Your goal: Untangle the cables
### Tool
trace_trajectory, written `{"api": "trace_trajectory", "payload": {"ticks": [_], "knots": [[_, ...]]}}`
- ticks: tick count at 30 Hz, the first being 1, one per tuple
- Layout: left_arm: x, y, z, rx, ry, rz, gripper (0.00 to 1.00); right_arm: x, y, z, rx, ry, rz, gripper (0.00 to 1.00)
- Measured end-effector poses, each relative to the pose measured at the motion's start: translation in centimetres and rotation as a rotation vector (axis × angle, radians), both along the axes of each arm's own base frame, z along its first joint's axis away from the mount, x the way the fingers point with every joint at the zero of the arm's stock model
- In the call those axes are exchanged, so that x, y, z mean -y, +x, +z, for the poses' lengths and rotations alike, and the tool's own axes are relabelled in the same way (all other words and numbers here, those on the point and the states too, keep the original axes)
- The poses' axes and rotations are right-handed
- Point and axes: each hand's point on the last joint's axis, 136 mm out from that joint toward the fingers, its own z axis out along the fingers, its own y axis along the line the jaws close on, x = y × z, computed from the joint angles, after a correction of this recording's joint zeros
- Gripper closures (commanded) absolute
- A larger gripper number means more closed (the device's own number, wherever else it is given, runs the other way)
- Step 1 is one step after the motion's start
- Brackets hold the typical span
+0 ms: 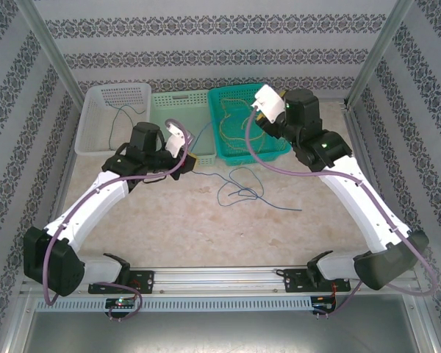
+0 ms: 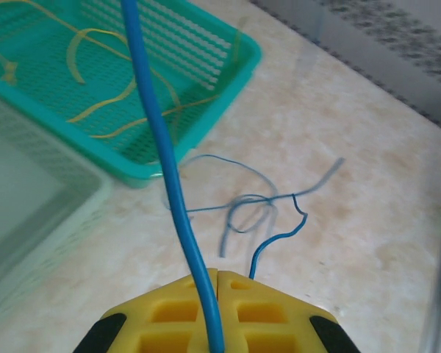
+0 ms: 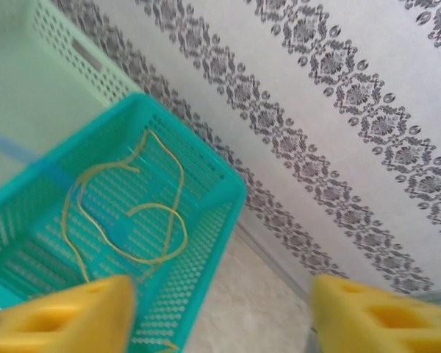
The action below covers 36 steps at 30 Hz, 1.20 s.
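Three baskets are lined up at the far side of the counter (image 1: 206,228): a white basket (image 1: 95,110), a pale green basket (image 1: 178,97) and a teal basket (image 1: 222,140). Three thin cables are counted. The yellow cable (image 3: 182,193) is coiled inside the teal basket. A dark strand (image 1: 112,129), its colour not discernible, is draped in the white one. The blue cable (image 2: 178,206) is clamped between the closed fingers of the left end effector (image 2: 213,283), its loops spread on the counter near the teal basket. The right end effector (image 3: 220,316) is held above the teal basket with its fingers wide apart.
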Motion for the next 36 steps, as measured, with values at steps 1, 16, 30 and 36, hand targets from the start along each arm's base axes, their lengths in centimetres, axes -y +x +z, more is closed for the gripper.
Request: {"api": "trace_trajectory", "payload": {"ticks": [1, 16, 30, 36], "knots": [[-0.4, 0.3, 0.2, 0.014, 0.011, 0.03, 1.0, -0.2, -0.1, 0.3, -0.002, 0.037, 0.003, 0.24], [-19.4, 6.0, 12.1, 0.333, 0.054, 0.794, 1.0, 4.1, -2.8, 3.0, 0.024, 0.435, -0.107, 0.17], [-35.2, 11.7, 2.8, 0.05, -0.123, 1.102, 1.0, 5.7, -4.4, -4.2, -0.111, 0.501, -0.185, 0.17], [-33.6, 13.5, 0.4, 0.017, -0.231, 0.961, 1.0, 6.5, -5.1, -6.7, -0.154, 0.518, -0.224, 0.17]]}}
